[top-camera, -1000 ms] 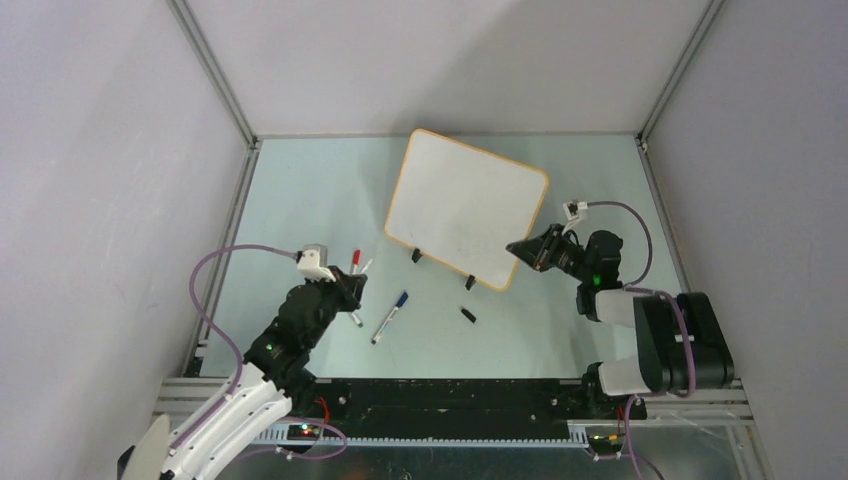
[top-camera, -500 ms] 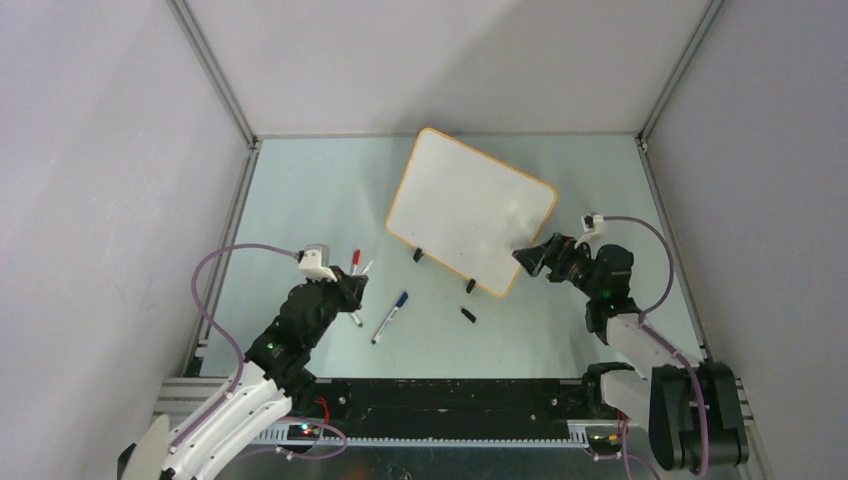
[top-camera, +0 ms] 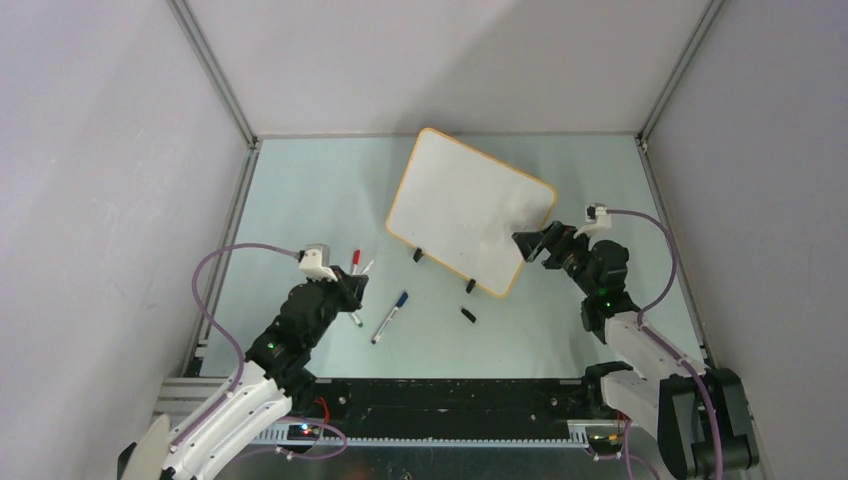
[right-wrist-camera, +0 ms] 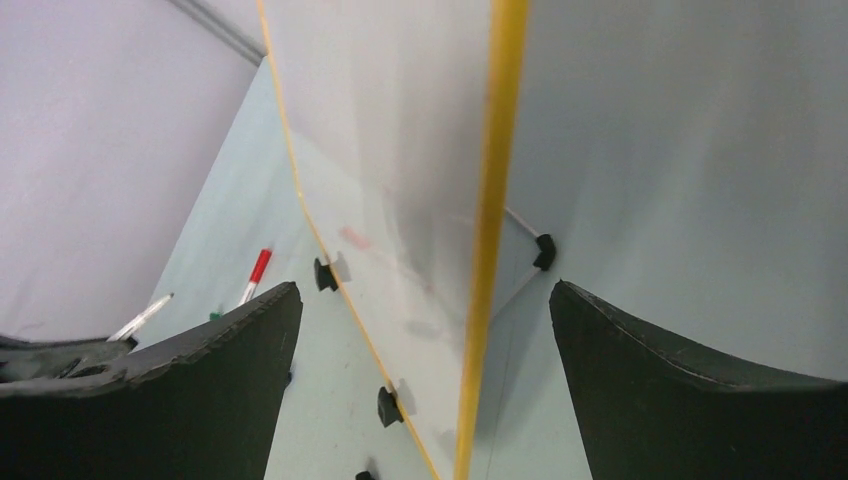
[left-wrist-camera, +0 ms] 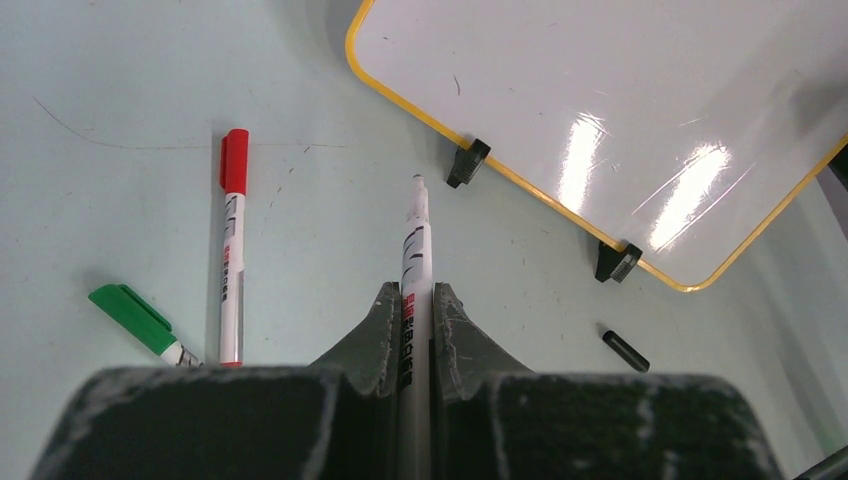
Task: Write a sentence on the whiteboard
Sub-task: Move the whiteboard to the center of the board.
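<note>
Progress is small so far, in our judgement: the pen is ready, but the writing has not begun. The left gripper (left-wrist-camera: 412, 292) is closed on a white marker (left-wrist-camera: 415, 230) with its cap off, and the tip points forward out of the jaws. To the left of this gripper, a red-capped marker (left-wrist-camera: 232, 250) and a green marker (left-wrist-camera: 135, 318) lie on the table (left-wrist-camera: 100, 80). A small black cap (left-wrist-camera: 626, 351) lies to its right.

The whiteboard (left-wrist-camera: 600, 100) is ahead and to the right of the left gripper. We see no sentence on its face, only reflections.

The right gripper (right-wrist-camera: 422, 290) is wide open. Its jaws are on either side of the board's orange rim and, as far as we can tell, do not press it.

What is left, we think, is to steady the board and write the whole sentence.
</note>
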`<action>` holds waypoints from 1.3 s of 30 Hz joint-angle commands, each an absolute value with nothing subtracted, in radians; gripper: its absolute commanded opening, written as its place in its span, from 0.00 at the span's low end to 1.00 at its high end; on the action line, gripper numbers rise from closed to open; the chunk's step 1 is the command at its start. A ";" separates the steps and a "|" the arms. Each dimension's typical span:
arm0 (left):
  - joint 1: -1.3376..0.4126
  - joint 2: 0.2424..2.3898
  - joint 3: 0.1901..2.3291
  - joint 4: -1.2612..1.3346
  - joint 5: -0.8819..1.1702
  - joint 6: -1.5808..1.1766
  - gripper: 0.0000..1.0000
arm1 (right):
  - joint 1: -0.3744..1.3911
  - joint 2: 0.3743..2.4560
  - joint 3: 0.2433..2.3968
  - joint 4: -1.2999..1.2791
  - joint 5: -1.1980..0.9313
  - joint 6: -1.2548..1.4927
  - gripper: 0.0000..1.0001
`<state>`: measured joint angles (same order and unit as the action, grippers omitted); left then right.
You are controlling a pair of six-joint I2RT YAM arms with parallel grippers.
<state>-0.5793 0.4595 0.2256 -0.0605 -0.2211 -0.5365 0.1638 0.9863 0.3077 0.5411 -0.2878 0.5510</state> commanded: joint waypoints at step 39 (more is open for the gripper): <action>-0.574 0.427 0.233 -0.020 -0.212 -0.494 0.00 | 0.124 1.653 0.386 1.424 -0.967 0.800 0.00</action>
